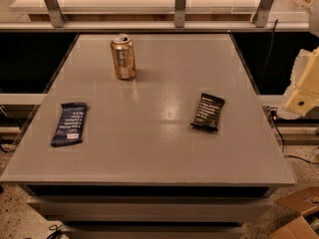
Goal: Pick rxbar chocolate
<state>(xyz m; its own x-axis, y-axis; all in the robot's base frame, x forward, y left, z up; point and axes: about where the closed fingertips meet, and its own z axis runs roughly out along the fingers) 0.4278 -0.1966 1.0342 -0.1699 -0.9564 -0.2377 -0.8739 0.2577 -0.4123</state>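
Cream-coloured and blocky, the claw (302, 86) hangs off the right side of the bench (149, 153), outside its edge and above the floor; whether it is wide or narrow I cannot tell from here. The rxbar chocolate (208, 112) lies flat on the right half of the bench, the nearest thing to the claw. It is a short black wrapper with lines of white text, turned slightly askew and set in from the right edge.

A gold drink can (123, 57) stands upright toward the back left (what is inside cannot be seen). Down on the floor at the near right is a cardboard box (298, 214) with its flaps up, contents hidden.

A longer dark blue-wrapped bar (70, 124) lies flat close to the left edge. The three things sit well apart, with bare surface between them and along the front edge. The benchtop is grey, smooth and faintly speckled, with a soft sheen near the middle. Metal rail posts (180, 5) run along behind it.
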